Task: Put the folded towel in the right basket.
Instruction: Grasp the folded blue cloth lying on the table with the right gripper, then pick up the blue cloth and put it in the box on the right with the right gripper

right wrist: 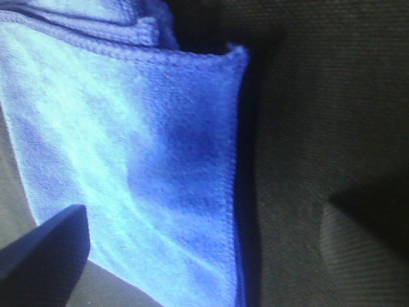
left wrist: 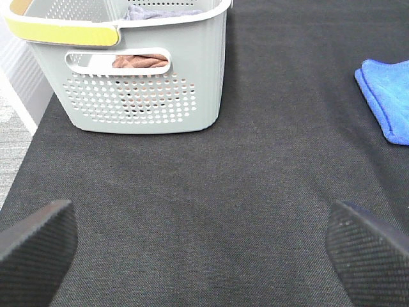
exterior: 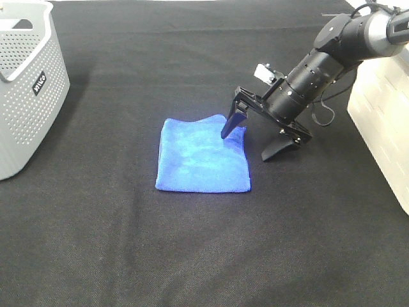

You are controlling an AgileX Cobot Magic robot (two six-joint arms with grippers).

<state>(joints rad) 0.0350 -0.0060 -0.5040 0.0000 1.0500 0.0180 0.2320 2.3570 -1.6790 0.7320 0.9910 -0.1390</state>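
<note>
Exterior high: flat, square folded blue microfibre towel point(exterior: 203, 155) on black woven cloth point(exterior: 192, 256). Right gripper point(exterior: 246, 146) spread wide, straddling the towel's edge. Left wrist: left gripper point(left wrist: 204, 256) also wide; perforated grey plastic basket point(left wrist: 147, 96) well apart from the towel. Right wrist: the towel's stitched hem point(right wrist: 236, 160) lies between the ribbed pads point(right wrist: 358, 243).

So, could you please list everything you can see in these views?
towel: one, blue, folded, middle of the table cover
left basket: one, grey, perforated, cover's left edge, cloths inside
right basket: one, white, cover's right edge
table cover: one, black, under everything
left pincer: one, black, open, above bare cover near the left basket
right pincer: one, black, open, straddling the towel's right edge
</note>
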